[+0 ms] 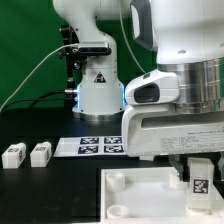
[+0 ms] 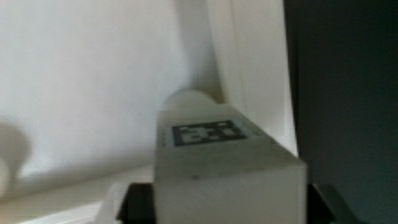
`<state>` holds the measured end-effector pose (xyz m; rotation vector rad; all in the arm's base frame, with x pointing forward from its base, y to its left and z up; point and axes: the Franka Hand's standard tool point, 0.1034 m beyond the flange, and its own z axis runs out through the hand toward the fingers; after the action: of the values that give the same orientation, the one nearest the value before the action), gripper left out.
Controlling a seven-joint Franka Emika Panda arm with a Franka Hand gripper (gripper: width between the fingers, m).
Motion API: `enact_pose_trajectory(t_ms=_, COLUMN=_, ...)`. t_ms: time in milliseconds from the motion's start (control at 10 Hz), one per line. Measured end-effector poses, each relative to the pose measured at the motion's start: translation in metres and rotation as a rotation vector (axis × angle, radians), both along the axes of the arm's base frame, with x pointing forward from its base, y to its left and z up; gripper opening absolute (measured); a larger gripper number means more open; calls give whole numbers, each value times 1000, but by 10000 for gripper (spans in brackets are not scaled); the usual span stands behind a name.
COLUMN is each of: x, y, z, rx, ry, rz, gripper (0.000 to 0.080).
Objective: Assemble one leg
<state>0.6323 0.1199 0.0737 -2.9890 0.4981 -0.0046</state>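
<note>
My gripper [image 1: 200, 160] is shut on a leg [image 1: 200, 179], a small white oblong block with a black-and-white tag on its face. I hold it upright over the right part of the large flat white square board [image 1: 150, 195], close to its right edge. In the wrist view the leg [image 2: 222, 150] fills the middle, tag towards the camera, with the board [image 2: 89, 90] behind it and the black table to one side. Round corner sockets [image 1: 117, 179] show on the board's left side. The leg's lower end is hidden from view.
Two more white legs [image 1: 14, 154] [image 1: 40, 153] lie on the black table at the exterior view's left. The marker board [image 1: 95, 147] lies behind the square board, in front of the arm's white base [image 1: 97, 95].
</note>
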Motion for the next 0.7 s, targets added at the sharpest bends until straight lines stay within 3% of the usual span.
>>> enact_pose_trajectory(t_ms=400, x=5, y=-5, z=-2, rx=34, ry=105, rz=-565, gripper=297)
enact_pose_trajectory(t_ms=700, x=3, y=-4, z=-3, rx=101, ry=149, rz=-1180, gripper=297)
